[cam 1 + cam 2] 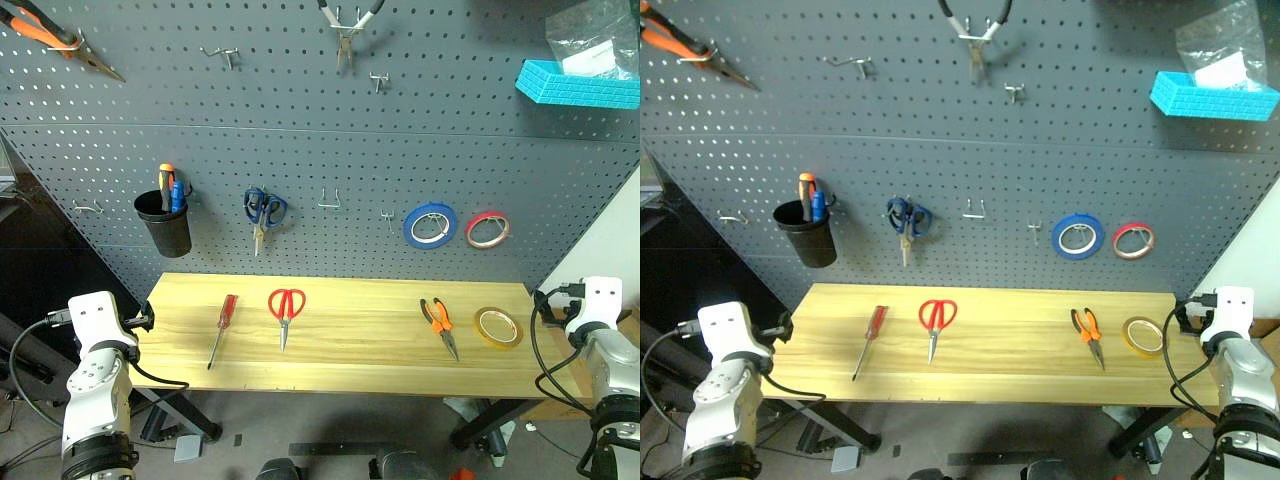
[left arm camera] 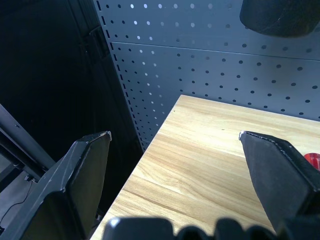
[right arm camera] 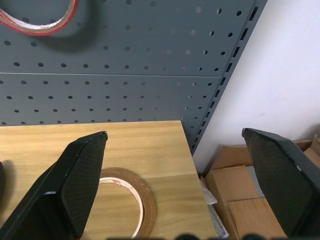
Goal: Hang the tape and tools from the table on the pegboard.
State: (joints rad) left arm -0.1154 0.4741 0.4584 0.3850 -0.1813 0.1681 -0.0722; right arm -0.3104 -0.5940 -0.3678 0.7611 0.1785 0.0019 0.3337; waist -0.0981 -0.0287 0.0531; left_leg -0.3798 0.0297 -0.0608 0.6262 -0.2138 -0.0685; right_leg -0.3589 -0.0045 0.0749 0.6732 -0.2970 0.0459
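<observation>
Take the table (image 1: 340,370) as your reference for every position below.

1. Left gripper (image 2: 175,145): it hangs off the table's left end, beyond the corner, its two fingers spread wide with nothing between them.
2. Screwdriver (image 1: 221,330): it lies on the table's left part, red handle toward the pegboard (image 1: 330,130), shaft toward the front edge.
3. Red-handled scissors (image 1: 285,311): they lie just right of the screwdriver, apart from it, loops toward the pegboard, blades closed.
4. Small pliers (image 1: 439,324): they lie on the table's right part, orange-and-black handles toward the pegboard, nose toward the front edge.
5. Tape (image 1: 497,327): the amber ring lies flat near the table's right end, just right of the pliers and not touching them.
6. Right gripper (image 3: 175,145): it hangs off the table's right end, fingers released and empty, with the tape ring to its left.

Step in hand: none of the four items has been lifted, so you are at the start of the task. The right gripper is nearest an item, so the tape is the likely first pick.

Next move: move the right gripper over the table's end and close on the ring's wall (a flat ring offers little height to pinch, so tilt the fingers down first). Then carry it to a free hook (image 1: 331,200) above the table's middle.
</observation>
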